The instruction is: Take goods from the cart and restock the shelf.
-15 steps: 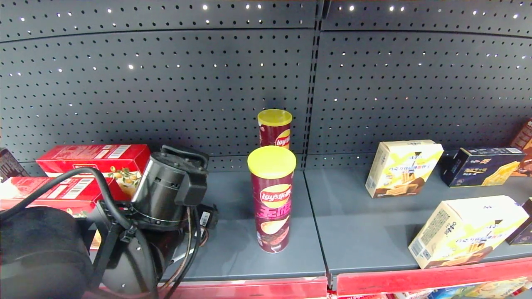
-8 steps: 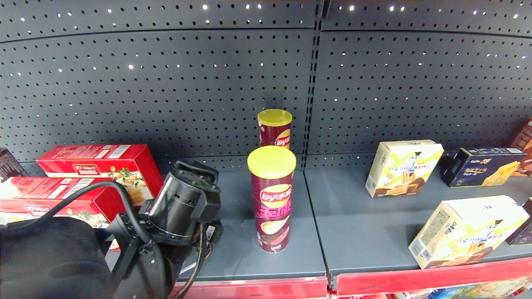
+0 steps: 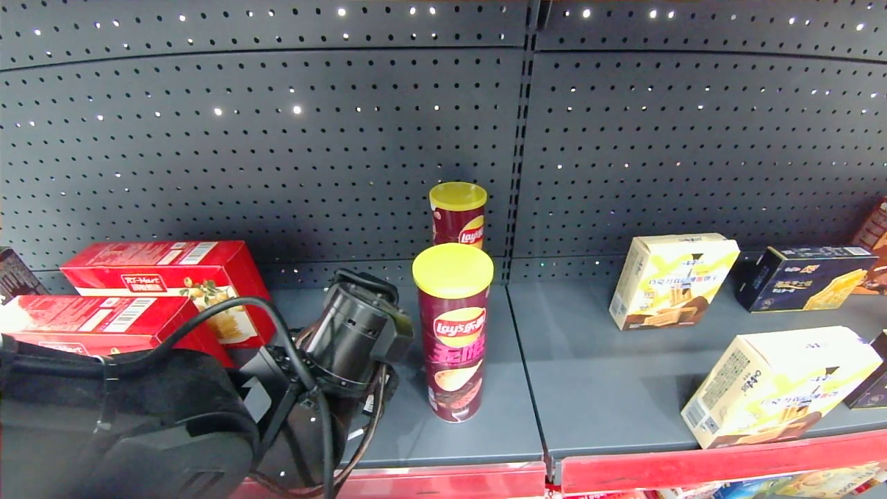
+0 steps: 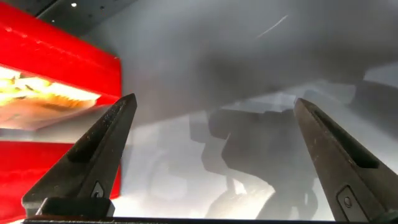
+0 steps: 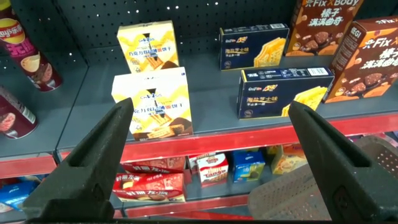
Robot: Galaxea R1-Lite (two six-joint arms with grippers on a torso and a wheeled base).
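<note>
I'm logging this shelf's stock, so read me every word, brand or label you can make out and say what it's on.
"Lay's": front can and back can.
"无限": front can, below that.
"RT-Mart": rear red box.
"Fix X Body": brown boxes, right wrist view.
Print on the yellow boxes and blue boxes: too small to read.

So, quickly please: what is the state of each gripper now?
Left gripper: open, holding nothing.
Right gripper: open, holding nothing.
</note>
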